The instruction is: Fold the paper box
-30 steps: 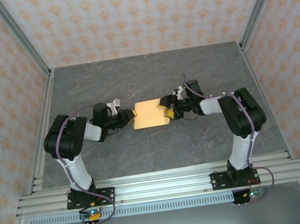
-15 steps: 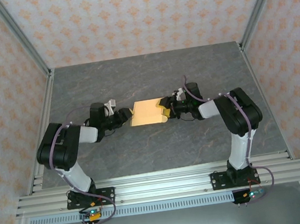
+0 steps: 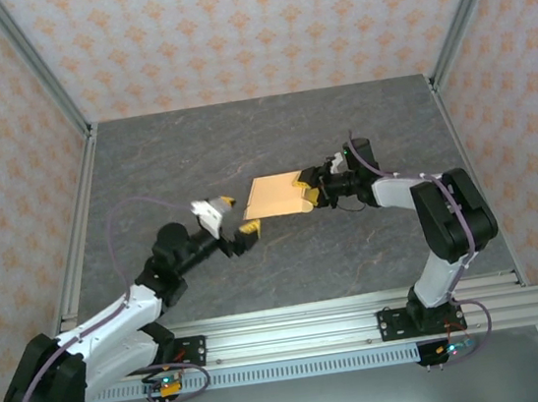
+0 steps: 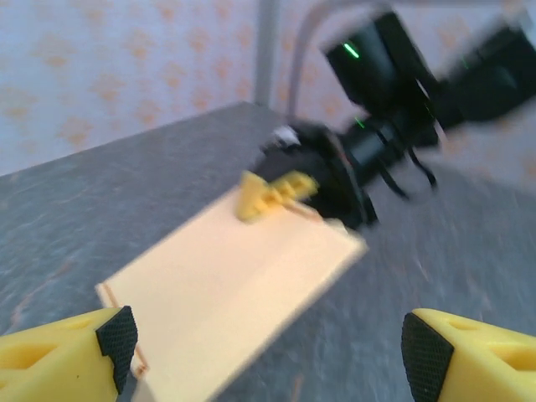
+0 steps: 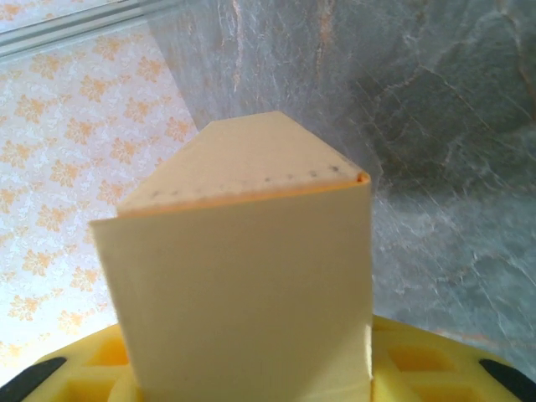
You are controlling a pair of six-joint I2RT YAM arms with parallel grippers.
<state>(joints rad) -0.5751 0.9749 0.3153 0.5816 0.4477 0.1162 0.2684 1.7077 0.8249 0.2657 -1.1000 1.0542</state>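
paper box (image 3: 273, 195): flat, tan. right end clamped between the jaws of the right gripper (image 3: 306, 193), the rest reaching out ahead of its fingertips. left gripper (image 3: 238, 214): released, jaws wide apart. box lies just ahead of it, near corner beside one fingertip (image 4: 63, 368); contact unclear.

The table (image 3: 288, 268) is viewed from high above and behind the arm bases (image 3: 165, 353), angled down and forward. From the left wrist, the paper box (image 4: 226, 293) is seen low and near, a region shared with the overhead view. From the right wrist, it is framed extremely close.
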